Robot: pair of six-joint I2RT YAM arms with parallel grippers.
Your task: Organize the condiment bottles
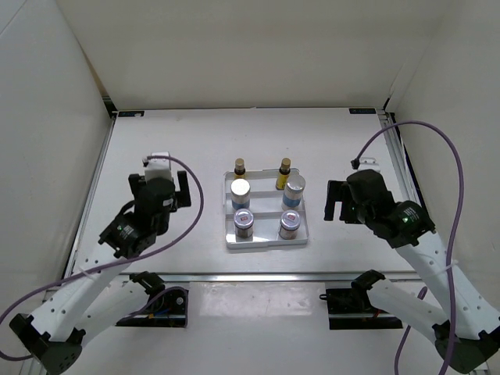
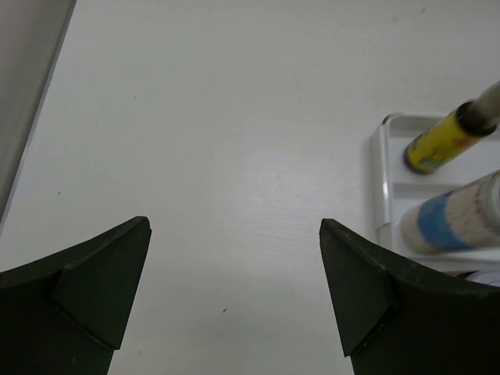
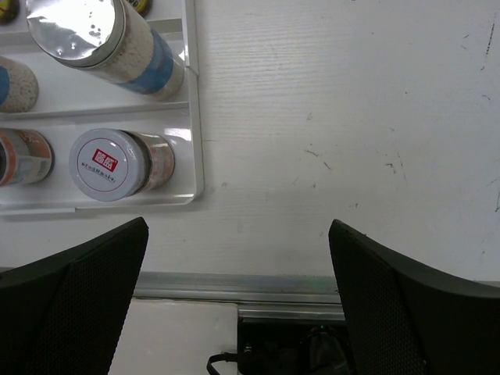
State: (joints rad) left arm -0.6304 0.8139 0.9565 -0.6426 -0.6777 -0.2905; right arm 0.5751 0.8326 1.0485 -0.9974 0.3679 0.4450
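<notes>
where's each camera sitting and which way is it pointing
Top external: above and behind the bases, looking down at the table, tray and six bottles; left arm and right arm show.
Left wrist: on the left arm, facing down across the table, tray at right; open left pincer below.
Right wrist: on the right arm, facing down at the table's near edge, tray at left; open right pincer below.
Shared: all show the tray.

Robot lab cell, white panel walls (image 1: 250,47), aluminium-edged white table (image 1: 172,141)
</notes>
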